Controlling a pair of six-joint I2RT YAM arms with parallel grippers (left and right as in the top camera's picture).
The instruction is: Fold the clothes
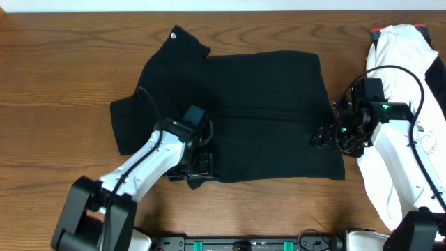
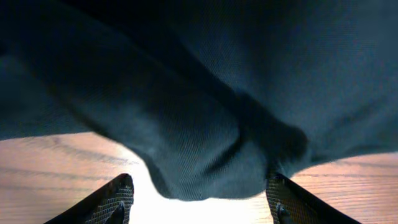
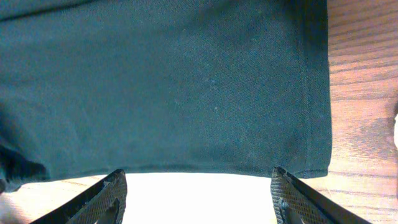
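At the far left of the overhead view, 1 sleeve of the black T-shirt (image 1: 265, 104) spreads out over the wooden surface (image 1: 63, 56). The other sleeve, with its small white logo (image 1: 174, 33), points toward the back left corner. The shirt lies roughly in the middle of the surface, mostly flat.

The left gripper (image 1: 197, 169) sits at the shirt's near edge, below the sleeve. In the left wrist view its 2 fingers (image 2: 118, 199) stand wide apart. A soft bulge of cloth hangs in front of the gap, but nothing is pinched.

Further right, the body of the shirt forms a fairly square panel with a faint crease across it. The right gripper (image 1: 322, 137) waits at the hem on the right edge. Seen from its own camera, the right gripper (image 3: 198, 173) is spread open too, with the stitched hem just ahead of the fingers (image 3: 115, 190) and no cloth between them.

At the far right, a white garment (image 1: 401, 49) lies apart from the shirt, partly under the right arm.

I judge the task to be early. No clean fold shows, the sleeves are still out, and both grippers seem placed to take hold of an edge. All of the folding appears to remain.
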